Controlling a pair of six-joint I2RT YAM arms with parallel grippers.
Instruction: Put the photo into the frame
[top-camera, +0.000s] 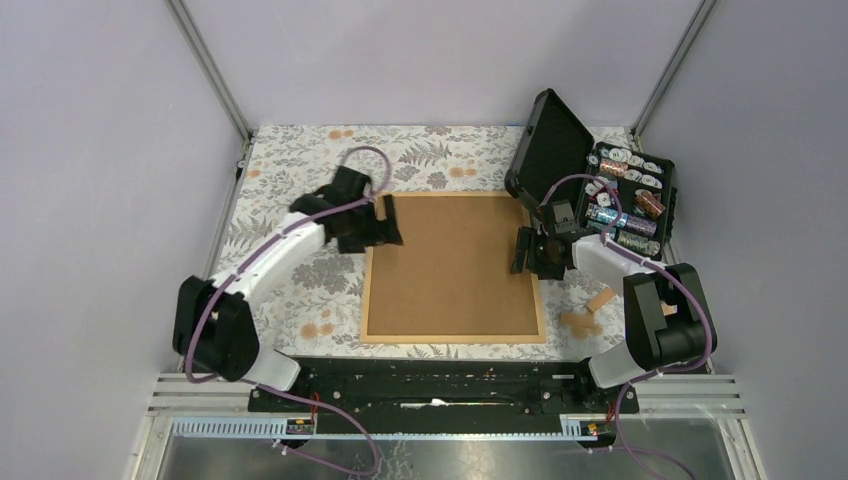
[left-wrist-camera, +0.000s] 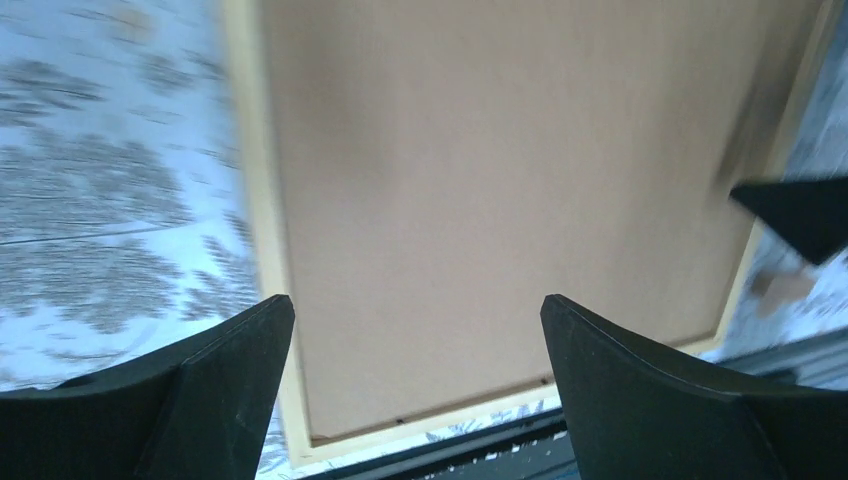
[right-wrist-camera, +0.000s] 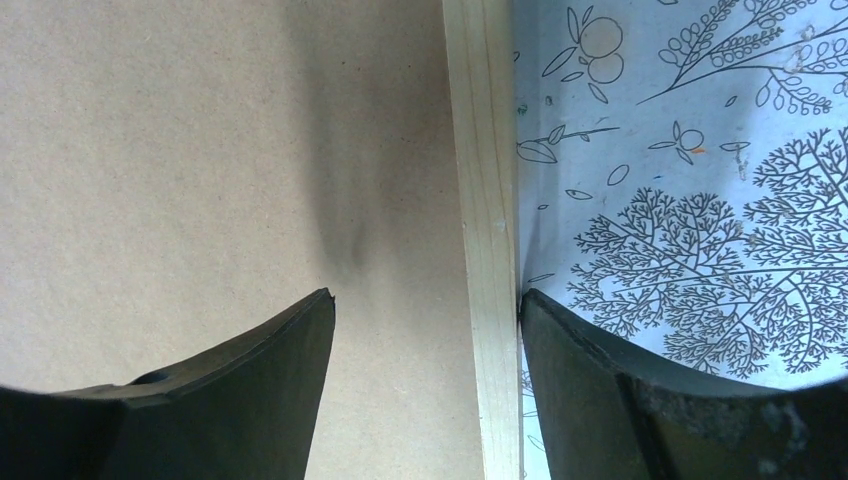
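Observation:
The light-wood frame (top-camera: 452, 338) lies flat on the floral table cover, with a brown backing board (top-camera: 455, 262) filling its opening. The photo is hidden. My left gripper (top-camera: 385, 225) hovers over the frame's far left corner, jaws wide open and empty. In the left wrist view the left gripper (left-wrist-camera: 415, 300) looks down on the board (left-wrist-camera: 500, 180) and the frame's moulding (left-wrist-camera: 250, 200). My right gripper (right-wrist-camera: 426, 295) is open and straddles the frame's right moulding (right-wrist-camera: 485, 150). One finger touches the moulding's outer side, and the other stands apart over the board (right-wrist-camera: 200, 150).
An open black hard case (top-camera: 600, 190) holding several small rolls stands at the back right, close behind the right arm. Small wooden pieces (top-camera: 590, 310) lie by the right arm's base. A black rail (top-camera: 440, 385) runs along the near edge.

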